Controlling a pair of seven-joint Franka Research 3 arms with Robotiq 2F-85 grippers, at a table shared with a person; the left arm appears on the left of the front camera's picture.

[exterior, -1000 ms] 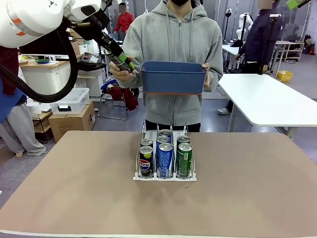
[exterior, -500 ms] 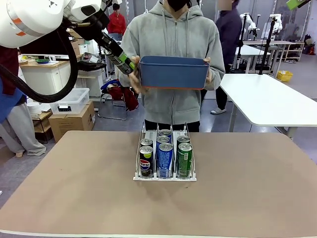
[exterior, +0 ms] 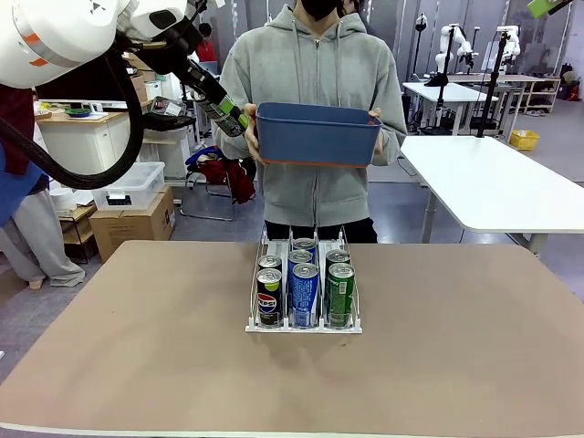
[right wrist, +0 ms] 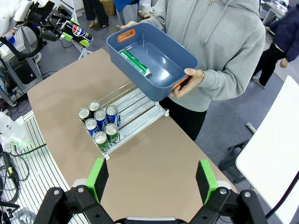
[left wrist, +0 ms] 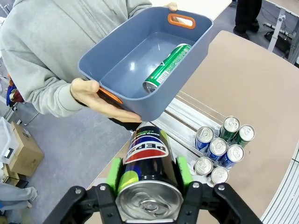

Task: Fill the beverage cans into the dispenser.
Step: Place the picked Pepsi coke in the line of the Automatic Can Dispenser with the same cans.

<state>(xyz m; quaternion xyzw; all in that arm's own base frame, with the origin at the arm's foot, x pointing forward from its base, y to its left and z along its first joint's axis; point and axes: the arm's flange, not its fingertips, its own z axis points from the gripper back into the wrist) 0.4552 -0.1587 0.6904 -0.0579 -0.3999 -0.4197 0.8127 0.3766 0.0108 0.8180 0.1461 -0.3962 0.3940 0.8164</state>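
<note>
My left gripper (exterior: 228, 113) is up in the air beside the left end of the blue bin, shut on a black Pepsi can (left wrist: 148, 170) between its green pads. In the left wrist view the can's silver top faces the camera. The clear dispenser (exterior: 304, 324) stands mid-table with several cans in its three lanes: black Pepsi (exterior: 268, 297) on the left, blue (exterior: 304, 292) in the middle, green (exterior: 340, 292) on the right. Another green can (left wrist: 167, 66) lies inside the bin. My right gripper (right wrist: 152, 181) is open high above the table, with nothing between its fingers.
A person in a grey hoodie stands at the far edge and holds the blue bin (exterior: 318, 137) with both hands at chest height, above the dispenser's back end. Bare table surface surrounds the dispenser (right wrist: 122, 127). White tables and boxes stand farther off.
The person's hand has drawn back from my left gripper to the bin's end, and the bin has risen slightly. Neither gripper has moved, and the can stays held.
</note>
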